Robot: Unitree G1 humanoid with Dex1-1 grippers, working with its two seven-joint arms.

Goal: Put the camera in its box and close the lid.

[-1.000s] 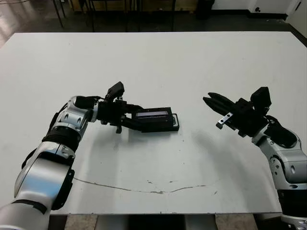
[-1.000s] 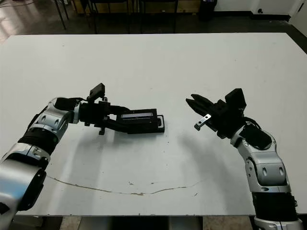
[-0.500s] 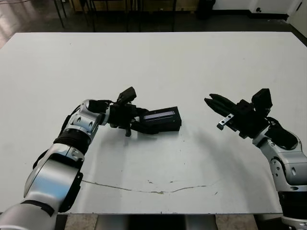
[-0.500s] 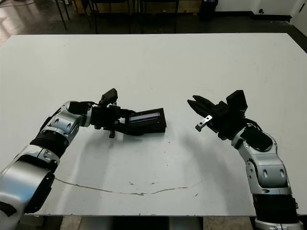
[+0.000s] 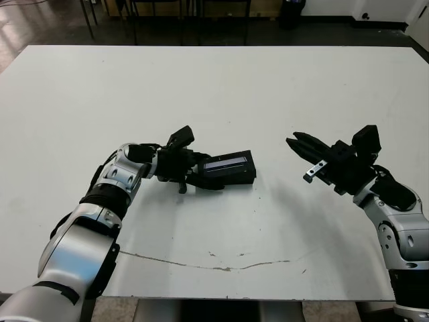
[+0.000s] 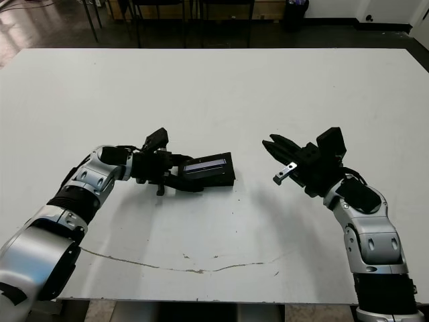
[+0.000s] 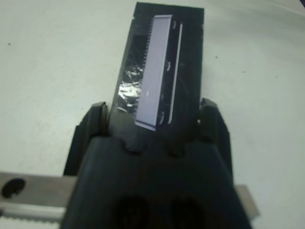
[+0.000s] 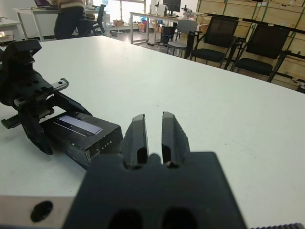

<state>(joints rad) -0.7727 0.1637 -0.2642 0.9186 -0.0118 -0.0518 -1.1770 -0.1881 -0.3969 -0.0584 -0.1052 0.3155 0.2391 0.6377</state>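
Note:
A black block lies at the table's middle: the lid, with its pale silvery strip up, sits on the box and covers it. The camera is hidden. My left gripper reaches in from the left and is shut on the box. In the left wrist view its fingers press the two long sides of the box below the lid. My right gripper hovers above the table to the right, well apart from the box. It is shut and holds nothing.
A thin dark scratch runs across the white table near its front edge. Chairs and a person stand beyond the far edge. Bare table lies between the box and my right gripper.
My left gripper has slid the box a little to the right and turned it slightly. The tray edge that stuck out at its right end no longer shows. The right arm is still.

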